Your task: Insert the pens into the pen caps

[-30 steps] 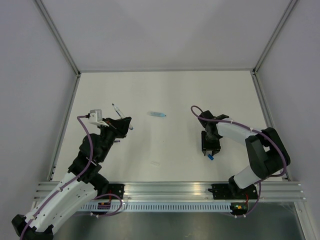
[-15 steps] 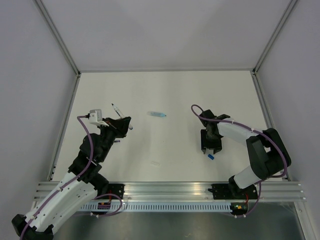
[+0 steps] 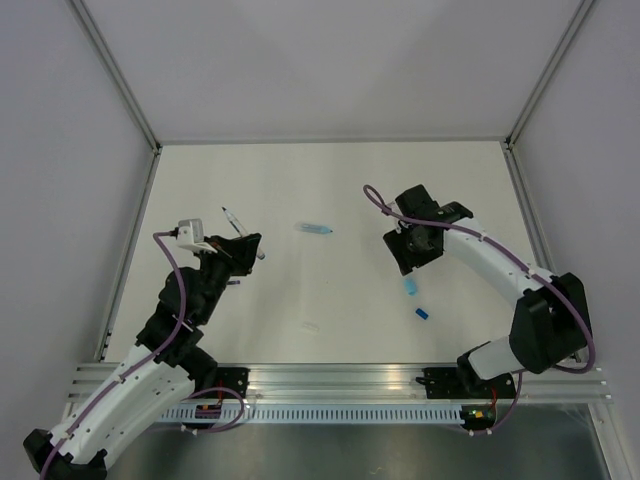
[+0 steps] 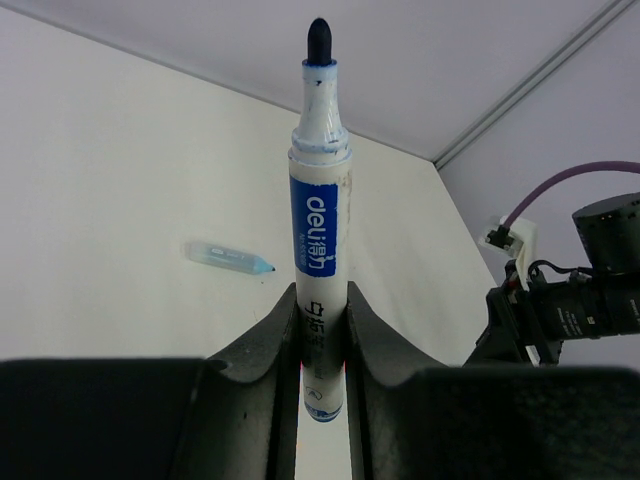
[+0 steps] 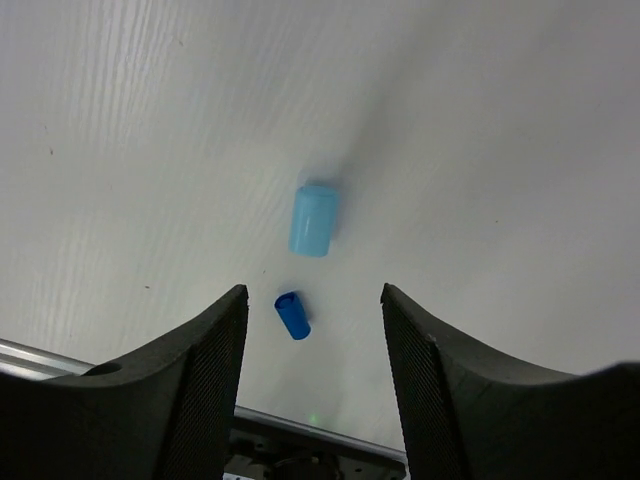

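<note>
Grips the white pen [image 4: 318,215] upright at centre frame in the left gripper [image 4: 322,312]; holds the right gripper [image 5: 312,296] wide apart, empty, above pale blue cap [image 5: 313,221] and dark blue cap [image 5: 292,315] mid-frame.

White table [image 3: 330,180], flat, matte, walled on three sides. Long pale blue pen [image 3: 314,228] lies on its side mid-table, dark tip pointing right. Right of centre: short light blue cap [image 3: 409,286] and small dark blue cap [image 3: 422,314], near each other, not touching. Faint clear piece [image 3: 311,326] nearer front edge, too small to identify.
</note>
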`<state>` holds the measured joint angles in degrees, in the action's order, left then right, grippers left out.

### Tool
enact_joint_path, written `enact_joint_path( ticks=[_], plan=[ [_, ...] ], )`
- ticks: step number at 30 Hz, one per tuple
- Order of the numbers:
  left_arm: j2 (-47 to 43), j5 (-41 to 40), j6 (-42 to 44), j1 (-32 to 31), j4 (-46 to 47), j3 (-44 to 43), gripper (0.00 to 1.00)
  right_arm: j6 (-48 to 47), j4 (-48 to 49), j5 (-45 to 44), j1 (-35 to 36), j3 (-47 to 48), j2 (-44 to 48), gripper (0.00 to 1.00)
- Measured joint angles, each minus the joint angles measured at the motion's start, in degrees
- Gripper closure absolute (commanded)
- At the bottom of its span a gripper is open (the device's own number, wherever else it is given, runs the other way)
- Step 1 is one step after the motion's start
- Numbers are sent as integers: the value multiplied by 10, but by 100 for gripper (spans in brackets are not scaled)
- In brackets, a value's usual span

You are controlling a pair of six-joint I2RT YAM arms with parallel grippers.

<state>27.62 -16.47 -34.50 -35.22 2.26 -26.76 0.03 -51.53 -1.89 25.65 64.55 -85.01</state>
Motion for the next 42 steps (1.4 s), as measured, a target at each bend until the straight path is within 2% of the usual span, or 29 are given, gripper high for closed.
enact_joint_path(
  ticks=[4, 12, 21, 35, 42],
  plan=[
    [-9, 0, 0, 0, 0, 0, 98, -70, -8, 17, 1, -26, 33, 39],
    [-21, 0, 0, 0, 0, 0, 98, -156, -42, 7, 34, -61, -2, 42],
    [-21, -1, -1, 0, 0, 0, 98, -163, -49, -5, 85, -81, -74, 43],
    [-21, -2, -7, 0, 0, 1, 98, -161, -45, -53, 90, -117, -90, 44],
    [-21, -2, -7, 0, 0, 1, 98, -162, -43, -57, 115, -118, -115, 47]
  ],
)
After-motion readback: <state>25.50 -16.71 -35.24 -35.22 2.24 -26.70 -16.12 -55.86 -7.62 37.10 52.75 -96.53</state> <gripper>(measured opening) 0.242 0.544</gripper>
